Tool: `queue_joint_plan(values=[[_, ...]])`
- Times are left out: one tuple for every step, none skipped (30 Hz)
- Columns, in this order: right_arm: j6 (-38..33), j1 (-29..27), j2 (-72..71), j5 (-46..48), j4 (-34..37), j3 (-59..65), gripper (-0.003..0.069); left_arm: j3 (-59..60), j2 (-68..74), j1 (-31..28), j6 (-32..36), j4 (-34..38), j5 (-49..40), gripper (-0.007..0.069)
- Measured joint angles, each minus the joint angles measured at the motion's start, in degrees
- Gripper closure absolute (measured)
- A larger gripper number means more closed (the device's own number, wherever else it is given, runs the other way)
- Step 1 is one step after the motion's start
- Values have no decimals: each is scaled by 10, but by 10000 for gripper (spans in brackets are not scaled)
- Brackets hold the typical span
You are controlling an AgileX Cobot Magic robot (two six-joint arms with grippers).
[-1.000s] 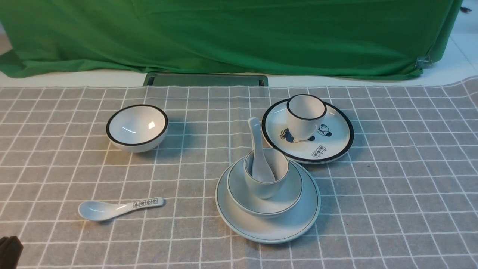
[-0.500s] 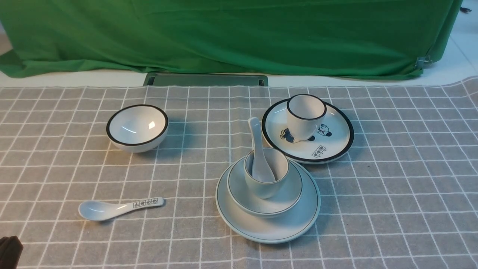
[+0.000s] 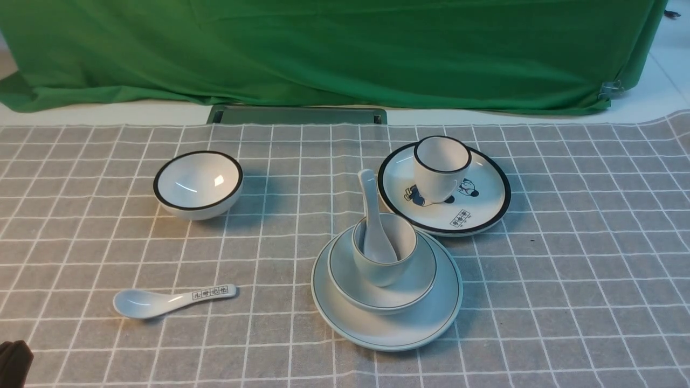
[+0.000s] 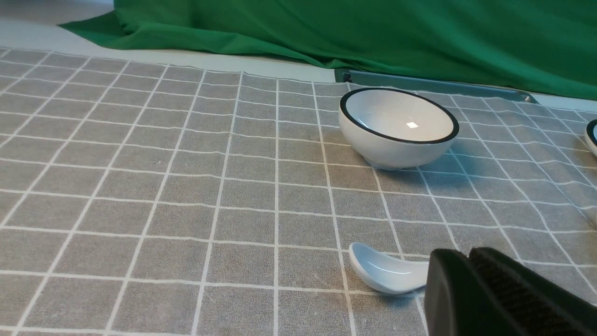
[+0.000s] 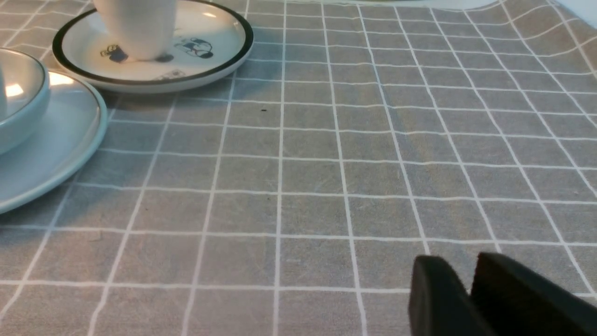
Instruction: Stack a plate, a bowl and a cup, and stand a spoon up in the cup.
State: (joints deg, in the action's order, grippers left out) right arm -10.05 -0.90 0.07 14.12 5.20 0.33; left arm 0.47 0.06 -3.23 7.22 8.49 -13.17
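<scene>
The spoon stands in the cup, handle leaning toward 11 o'clock. The cup sits in the bowl, the bowl on the plate. At 1 o'clock lies the panda plate, carrying a black-rimmed cup. The left gripper is pressed together, empty; the right gripper shows a narrow gap, holding nothing.
</scene>
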Motion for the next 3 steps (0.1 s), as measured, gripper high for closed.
queue_joint_plan(values=[[0, 0, 0, 0, 0, 0, 496, 0, 0, 0, 0, 0, 0, 608], [0, 0, 0, 0, 0, 0, 496, 0, 0, 0, 0, 0, 0, 608], [0, 0, 0, 0, 0, 0, 496, 0, 0, 0, 0, 0, 0, 608]])
